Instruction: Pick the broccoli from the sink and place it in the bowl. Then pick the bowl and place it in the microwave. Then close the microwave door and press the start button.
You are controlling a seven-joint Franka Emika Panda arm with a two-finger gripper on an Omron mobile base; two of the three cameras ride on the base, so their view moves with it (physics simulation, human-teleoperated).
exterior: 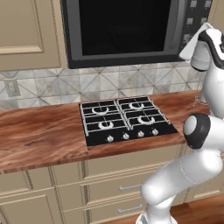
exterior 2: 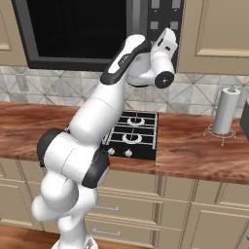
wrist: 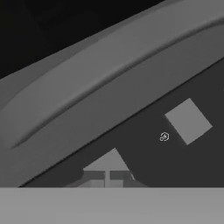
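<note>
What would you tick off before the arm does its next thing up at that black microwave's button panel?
1. Black microwave's wide door with dark glass closed: ok, it sits flush in its grey frame.
2. Fingers shut for poking: ok, the two dark tips sit together.
3. Fingers at the dark button panel: ok, the hand view shows them right at a pale grey square button.
4. That button is the start button: cannot tell, no label is readable on it.
5. Bowl with broccoli inside the microwave: cannot tell, the window is too dark.
6. Fingers holding nothing: ok, nothing shows between them.
</note>
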